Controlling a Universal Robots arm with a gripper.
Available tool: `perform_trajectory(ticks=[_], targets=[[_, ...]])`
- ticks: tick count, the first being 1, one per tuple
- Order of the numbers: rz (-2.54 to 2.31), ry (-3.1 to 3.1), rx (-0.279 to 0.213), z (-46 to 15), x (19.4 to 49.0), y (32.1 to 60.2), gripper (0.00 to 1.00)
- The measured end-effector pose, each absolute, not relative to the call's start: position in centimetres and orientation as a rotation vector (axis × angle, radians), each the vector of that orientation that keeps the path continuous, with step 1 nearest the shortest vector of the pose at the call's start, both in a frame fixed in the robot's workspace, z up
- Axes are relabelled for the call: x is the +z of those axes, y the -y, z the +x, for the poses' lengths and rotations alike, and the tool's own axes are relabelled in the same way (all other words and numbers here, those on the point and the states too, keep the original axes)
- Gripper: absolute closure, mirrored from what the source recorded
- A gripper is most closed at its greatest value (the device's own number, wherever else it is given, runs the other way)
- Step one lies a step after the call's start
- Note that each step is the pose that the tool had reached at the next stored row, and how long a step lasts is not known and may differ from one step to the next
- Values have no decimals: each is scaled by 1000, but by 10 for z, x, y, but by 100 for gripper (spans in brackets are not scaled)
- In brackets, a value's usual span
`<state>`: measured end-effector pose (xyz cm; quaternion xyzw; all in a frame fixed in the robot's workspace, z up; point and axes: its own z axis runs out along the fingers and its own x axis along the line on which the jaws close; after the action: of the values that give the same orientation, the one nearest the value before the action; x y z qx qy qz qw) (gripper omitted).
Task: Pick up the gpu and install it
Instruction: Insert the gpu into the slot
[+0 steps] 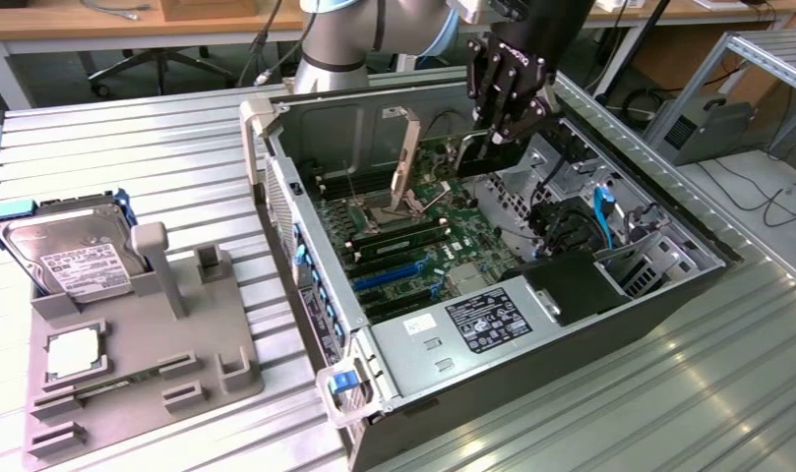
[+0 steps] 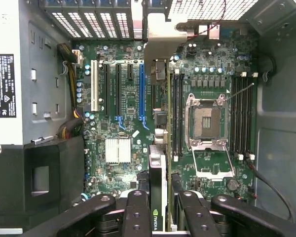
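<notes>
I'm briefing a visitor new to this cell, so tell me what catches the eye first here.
First, the arm's black multi-fingered gripper above the open black-and-grey metal computer case mid-scene, clamped on the gpu, a thin black card with a silvery-beige bracket, over the green motherboard. Next, the boxy silver hard drive with a white label, standing in a grey holder at the exterior view's left.

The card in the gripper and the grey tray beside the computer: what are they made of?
The gpu: seemingly a black circuit board, matte, with a pale bare-metal bracket that shines dully. The grey tray: probably moulded or printed plastic, matte, uniform colour, blocky ribs.
</notes>
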<state>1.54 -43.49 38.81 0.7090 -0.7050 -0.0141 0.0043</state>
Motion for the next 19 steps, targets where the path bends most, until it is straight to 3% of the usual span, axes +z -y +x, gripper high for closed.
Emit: perform_trajectory(ticks=[19], targets=[[2221, 2209, -44, 13, 375, 435, 73]])
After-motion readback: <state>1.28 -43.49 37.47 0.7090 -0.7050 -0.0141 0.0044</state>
